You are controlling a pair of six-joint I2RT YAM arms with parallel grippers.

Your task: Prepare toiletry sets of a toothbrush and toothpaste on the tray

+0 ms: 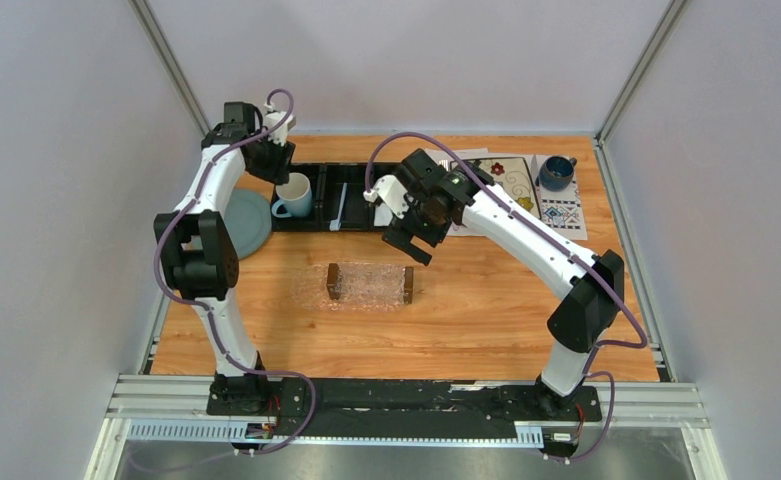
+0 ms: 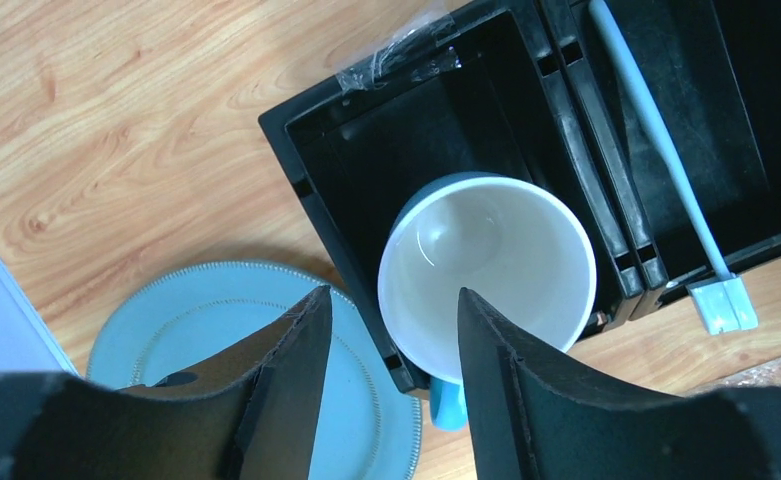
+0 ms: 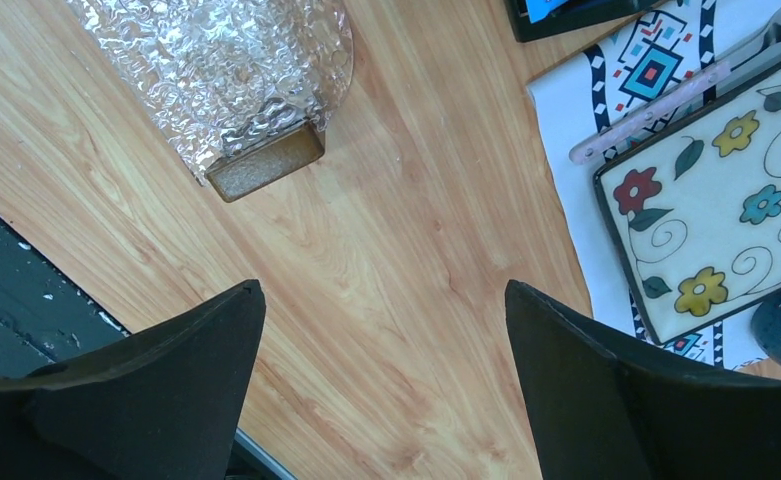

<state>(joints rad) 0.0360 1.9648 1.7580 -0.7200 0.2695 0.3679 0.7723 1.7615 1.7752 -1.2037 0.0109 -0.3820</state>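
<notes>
Wooden desk (image 1: 486, 320): one toothbrush (image 2: 656, 120) lies in the middle slot of the black organizer (image 2: 386, 150), right of the pale blue mug (image 2: 486, 270) and far of the one tray (image 1: 370, 283). Likely light, stiff, slick; pinch mid-handle. Left tool (image 2: 392, 292) spread over the mug; right tool (image 3: 384, 285) spread, empty.

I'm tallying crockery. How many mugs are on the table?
2. A pale blue mug stands in the black organizer's left compartment; a dark blue mug sits on the cloth at the far right. More may be hidden.
</notes>
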